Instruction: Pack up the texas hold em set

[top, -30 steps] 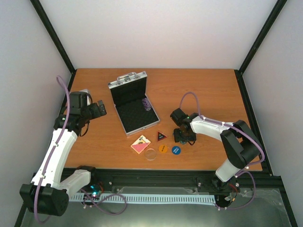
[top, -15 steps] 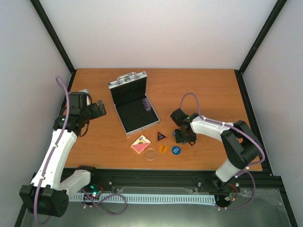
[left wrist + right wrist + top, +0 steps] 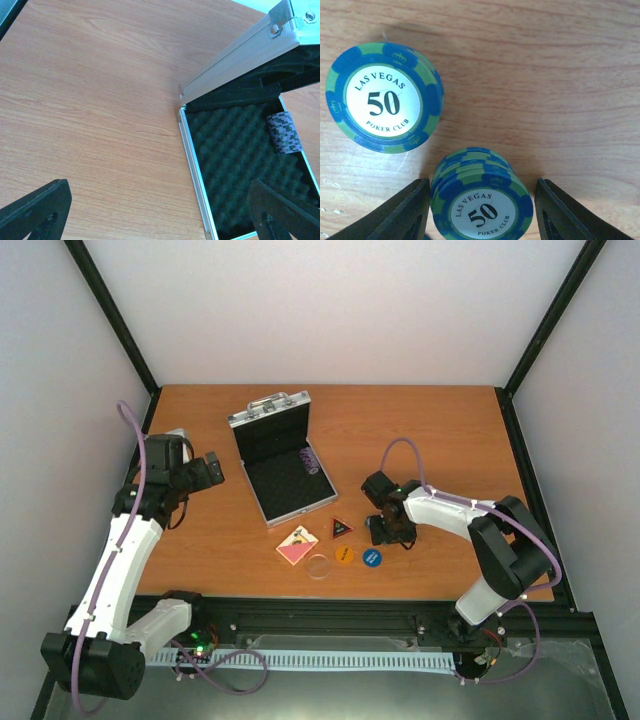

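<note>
Top view: silver case (image 3: pixel 285 465) lies open at mid-table with its lid upright. Pink card deck (image 3: pixel 297 545), clear disc (image 3: pixel 319 566), orange disc (image 3: pixel 344 555), blue disc (image 3: pixel 372 558) and red-black triangle (image 3: pixel 342 528) lie on the table in front of it.

Left wrist: left gripper (image 3: pixel 160 215) is spread wide and empty beside the case; a chip roll (image 3: pixel 284 132) lies on the foam.

Right wrist: right gripper (image 3: pixel 480 210) brackets the nearer chip stack (image 3: pixel 480 200). Cannot tell if it is clamped. The second stack (image 3: pixel 382 102) stands apart.

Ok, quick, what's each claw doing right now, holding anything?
Left claw: wide open, holding nothing.
Right claw: open, one finger on either side of a stack of blue-green chips, not clearly gripping it.
</note>
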You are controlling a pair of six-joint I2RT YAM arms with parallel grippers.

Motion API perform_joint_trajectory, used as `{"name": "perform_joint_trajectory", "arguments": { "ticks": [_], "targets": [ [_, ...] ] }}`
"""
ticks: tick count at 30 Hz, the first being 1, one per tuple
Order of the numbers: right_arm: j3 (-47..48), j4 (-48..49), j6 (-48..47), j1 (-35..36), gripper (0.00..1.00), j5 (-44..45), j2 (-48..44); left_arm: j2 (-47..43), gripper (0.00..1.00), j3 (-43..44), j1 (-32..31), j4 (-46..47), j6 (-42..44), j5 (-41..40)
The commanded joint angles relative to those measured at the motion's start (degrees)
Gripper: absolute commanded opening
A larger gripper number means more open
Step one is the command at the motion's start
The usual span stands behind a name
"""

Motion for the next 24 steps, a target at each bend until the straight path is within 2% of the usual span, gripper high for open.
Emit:
{"name": "perform_joint_trajectory", "arguments": {
  "ticks": [1,11,13,19,24],
  "targets": [
    [-1.1,-1.1,-1.0,-0.3,0.59,-0.9,0.8,-0.7,1.0,0.4,-0.2,-0.1,-0.8,-0.4],
    [-1.0,-0.6,-1.6,-0.3,0.54,-1.5,1.6,-0.4,1.0,0.9,-0.2,-0.3,-0.9,-0.7],
    [-1.2,-0.7,-1.6,-0.3,0.49,-1.3,1.3,-0.4,1.0,0.9,-0.2,-0.2,-0.9,-0.7],
    [-1.7,-0.4,-1.3,-0.3,0.48,-1.3,1.3,-0.5,1.0,0.7,-0.2,-0.3,-0.8,-0.7],
    [-1.8,-0.5,-1.4,-0.3,0.38,-0.9,1.2,-0.8,1.0,0.7,-0.2,-0.5,-0.9,-1.0]
  ]
}}
